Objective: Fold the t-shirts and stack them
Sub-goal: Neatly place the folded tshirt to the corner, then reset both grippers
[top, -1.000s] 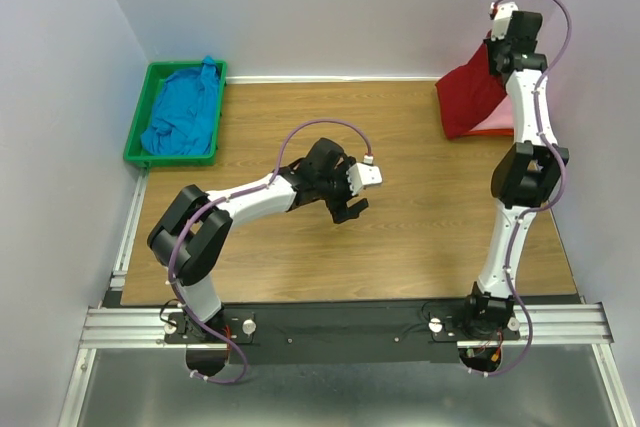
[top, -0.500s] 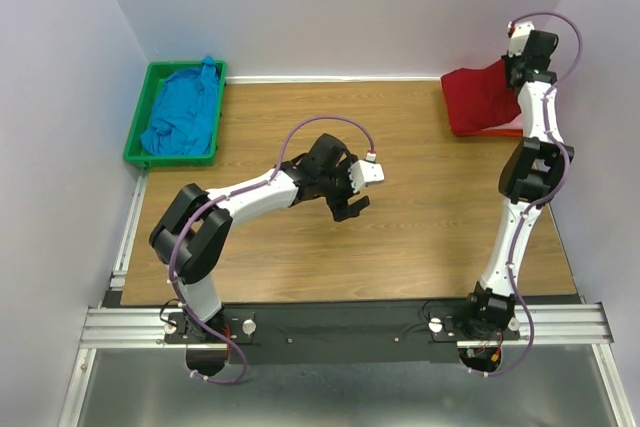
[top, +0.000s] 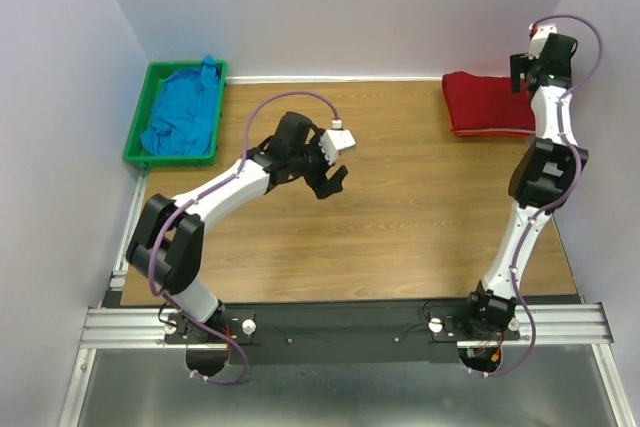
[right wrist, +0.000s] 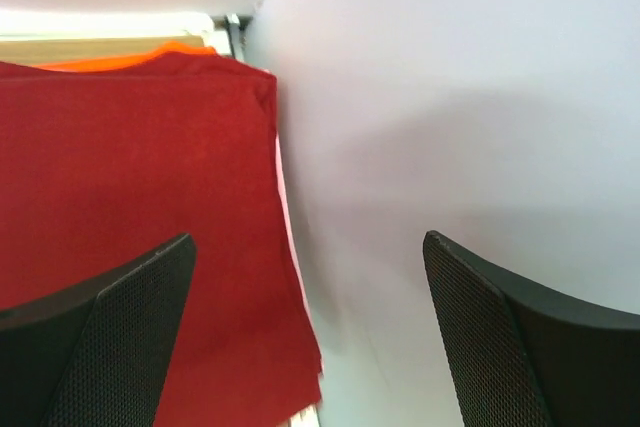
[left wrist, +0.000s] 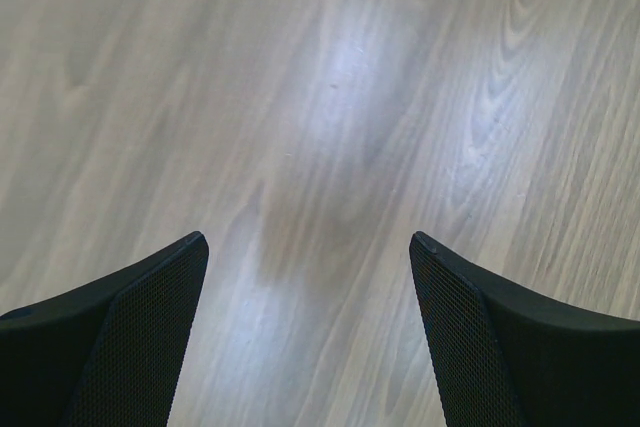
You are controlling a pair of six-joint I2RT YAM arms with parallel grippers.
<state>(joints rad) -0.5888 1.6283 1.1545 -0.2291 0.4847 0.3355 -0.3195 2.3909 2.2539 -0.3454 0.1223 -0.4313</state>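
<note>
From above, the red tee [top: 488,102] lies folded flat at the far right corner, on another folded tee [top: 492,133] that shows as a thin orange edge. The right gripper [top: 522,73] hovers at its right end. The blue tee [top: 183,112] sits crumpled in the bin [top: 134,139] at far left, and the left gripper [top: 328,184] hangs over the bare table [top: 430,207] between the two. The blue tee looks like the next job. I'd pinch it at a shoulder or hem, not the bunched middle, and lift it clear of the bin wall before spreading it.

The left wrist view settles what the top one can't: the left gripper [left wrist: 310,242] has its fingers spread wide, nothing between them.

In the right wrist view the right gripper [right wrist: 308,238] is likewise wide apart and empty, close to the wall [right wrist: 450,97]. Here a pink tee [right wrist: 289,222] peeks out under the red edge.
</note>
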